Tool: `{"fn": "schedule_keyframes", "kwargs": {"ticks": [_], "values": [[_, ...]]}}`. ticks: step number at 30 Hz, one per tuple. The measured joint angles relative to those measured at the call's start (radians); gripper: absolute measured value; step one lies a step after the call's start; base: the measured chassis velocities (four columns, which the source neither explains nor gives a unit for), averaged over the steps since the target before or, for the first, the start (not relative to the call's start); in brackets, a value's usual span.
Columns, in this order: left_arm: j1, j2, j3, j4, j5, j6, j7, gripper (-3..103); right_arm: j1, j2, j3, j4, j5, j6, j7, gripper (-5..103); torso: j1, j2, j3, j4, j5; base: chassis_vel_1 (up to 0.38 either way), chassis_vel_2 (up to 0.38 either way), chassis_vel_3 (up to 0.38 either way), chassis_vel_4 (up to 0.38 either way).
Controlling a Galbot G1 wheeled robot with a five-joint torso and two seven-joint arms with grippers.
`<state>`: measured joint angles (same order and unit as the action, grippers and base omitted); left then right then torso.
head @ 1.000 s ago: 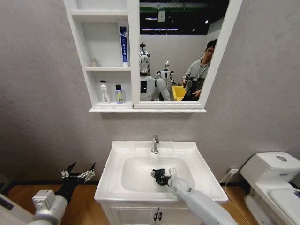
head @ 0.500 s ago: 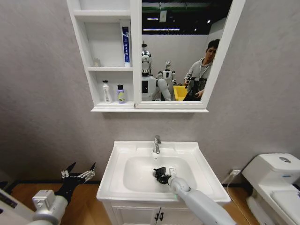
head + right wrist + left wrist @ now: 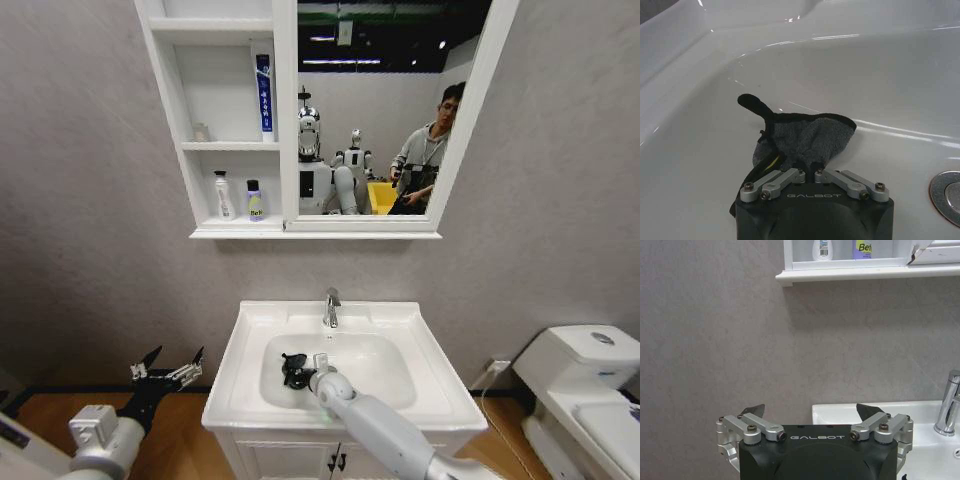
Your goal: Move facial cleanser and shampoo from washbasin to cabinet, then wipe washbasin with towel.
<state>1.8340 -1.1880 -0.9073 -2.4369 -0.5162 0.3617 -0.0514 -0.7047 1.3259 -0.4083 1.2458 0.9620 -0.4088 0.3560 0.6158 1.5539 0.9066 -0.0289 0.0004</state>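
Washbasin (image 3: 430, 385) bowl holds the towel (image 3: 805, 140), pinched by the right gripper (image 3: 807, 172); left gripper (image 3: 812, 415) gapes.

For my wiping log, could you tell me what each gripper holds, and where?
Right gripper pinches the towel by its near edge inside the washbasin; left gripper holds nothing.

White toilet (image 3: 580, 375) at lower right, wooden floor (image 3: 185, 440) below, grey textured wall (image 3: 90, 200) behind
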Motion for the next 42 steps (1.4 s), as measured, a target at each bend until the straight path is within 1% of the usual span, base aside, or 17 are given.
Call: {"fn": "schedule_keyframes", "kwargs": {"ticks": [2, 5, 6, 7, 8, 9, 10, 11, 13, 20, 23, 24, 27, 30, 33, 36, 42], "values": [[0.0, 0.0, 0.0, 0.0, 0.0, 0.0, 0.0, 100, -0.006, -0.012, 0.006, 0.01, 0.0, -0.003, 0.007, 3, 0.0, 0.0, 0.0, 0.0004, 0.0002, 0.0, 0.0, 0.0, 0.0], [0.0, 0.0, 0.0, 0.0, 0.0, 0.0, 0.0, 100, -0.028, -0.108, 0.05, 0.032, -0.022, -0.025, 0.047, 3, 0.0, 0.0, 0.0, 0.0006, 0.0003, 0.0, 0.0, 0.0, 0.0], [0.0, 0.0, 0.0, 0.0, 0.0, 0.0, 0.0, 100, -0.028, -0.108, 0.05, 0.032, -0.022, -0.025, 0.047, 3, 0.0, 0.0, 0.0, 0.0006, 0.0003, 0.0, 0.0, 0.0, 0.0], [0.0, 0.0, 0.0, 0.0, 0.0, 0.0, 0.0, 100, -0.039, -0.174, 0.069, 0.047, -0.022, -0.034, 0.053, 3, 0.0, 0.0, 0.0, 0.0006, -0.0001, 0.0, 0.0, 0.0, 0.0], [0.0, 0.0, 0.0, 0.0, 0.0, 0.0, 0.0, 100, -0.05, -0.229, 0.085, 0.063, -0.02, -0.035, 0.052, 3, 0.0, 0.0, 0.0, -0.0003, -0.0002, 0.0, 0.0, 0.0, 0.0], [0.0, 0.0, 0.0, 0.0, 0.0, 0.0, 0.0, 100, -0.05, -0.229, 0.085, 0.063, -0.02, -0.035, 0.052, 3, 0.0, 0.0, 0.0, -0.0003, -0.0002, 0.0, 0.0, 0.0, 0.0], [0.0, 0.0, 0.0, 0.0, 0.0, 0.0, 0.0, 100, -0.063, -0.28, 0.107, 0.081, -0.019, -0.035, 0.046, 3, 0.0, 0.0, 0.0, -0.0004, -0.0002, 0.0, 0.0, 0.0, 0.0], [0.0, 0.0, 0.0, 0.0, 0.0, 0.0, 0.0, 100, -0.063, -0.28, 0.107, 0.081, -0.019, -0.035, 0.046, 3, 0.0, 0.0, 0.0, -0.0004, -0.0002, 0.0, 0.0, 0.0, 0.0], [0.0, 0.0, 0.0, 0.0, 0.0, 0.0, 0.0, 100, -0.086, -0.34, 0.141, 0.109, -0.005, -0.037, 0.036, 3, 0.0, 0.0, 0.0, -0.0003, -0.0001, 0.0, 0.0, 0.0, 0.0], [0.0, 0.0, 0.0, 0.0, 0.0, 0.0, 0.0, 100, -0.139, -0.419, 0.218, 0.225, 0.032, -0.045, 0.05, 3, 0.0, 0.0, 0.0, -0.0004, -0.0001, 0.0, 0.0, 0.0, 0.0], [0.0, 0.0, 0.0, 0.0, 0.0, 0.0, 0.0, 100, -0.229, -0.476, 0.345, 0.374, -0.029, -0.019, 0.028, 3, 0.0, 0.0, 0.0, -0.0004, 0.0001, 0.0, 0.0, 0.0, 0.0], [0.0, 0.0, 0.0, 0.0, 0.0, 0.0, 0.0, 100, -0.229, -0.476, 0.345, 0.374, -0.029, -0.019, 0.028, 3, 0.0, 0.0, 0.0, -0.0004, 0.0001, 0.0, 0.0, 0.0, 0.0], [0.0, 0.0, 0.0, 0.0, 0.0, 0.0, 0.0, 100, -0.302, -0.533, 0.478, 0.476, -0.079, 0.006, -0.018, 3, 0.0, 0.0, 0.0, -0.0005, -0.0004, 0.0, 0.0, 0.0, 0.0], [0.0, 0.0, 0.0, 0.0, 0.0, 0.0, 0.0, 100, -0.314, -0.562, 0.532, 0.474, -0.108, 0.029, -0.064, 3, 0.0, 0.0, 0.0, -0.0004, -0.0003, 0.0, 0.0, 0.0, 0.0], [0.0, 0.0, 0.0, 0.0, 0.0, 0.0, 0.0, 100, -0.299, -0.577, 0.554, 0.43, -0.101, 0.04, -0.083, 3, 0.0, 0.0, 0.0, -0.0003, -0.0002, 0.0, 0.0, 0.0, 0.0], [0.0, 0.0, 0.0, 0.0, 0.0, 0.0, 0.0, 100, -0.277, -0.584, 0.56, 0.373, -0.094, 0.056, -0.092, 3, 0.0, 0.0, 0.0, 0.0001, -0.0001, 0.0, 0.0, 0.0, 0.0], [0.0, 0.0, 0.0, 0.0, 0.0, 0.0, 0.0, 100, -0.216, -0.599, 0.543, 0.216, -0.083, 0.119, -0.16, 3, 0.0, 0.0, 0.0, -0.0001, 0.0001, 0.0, 0.0, 0.0, 0.0]]}}
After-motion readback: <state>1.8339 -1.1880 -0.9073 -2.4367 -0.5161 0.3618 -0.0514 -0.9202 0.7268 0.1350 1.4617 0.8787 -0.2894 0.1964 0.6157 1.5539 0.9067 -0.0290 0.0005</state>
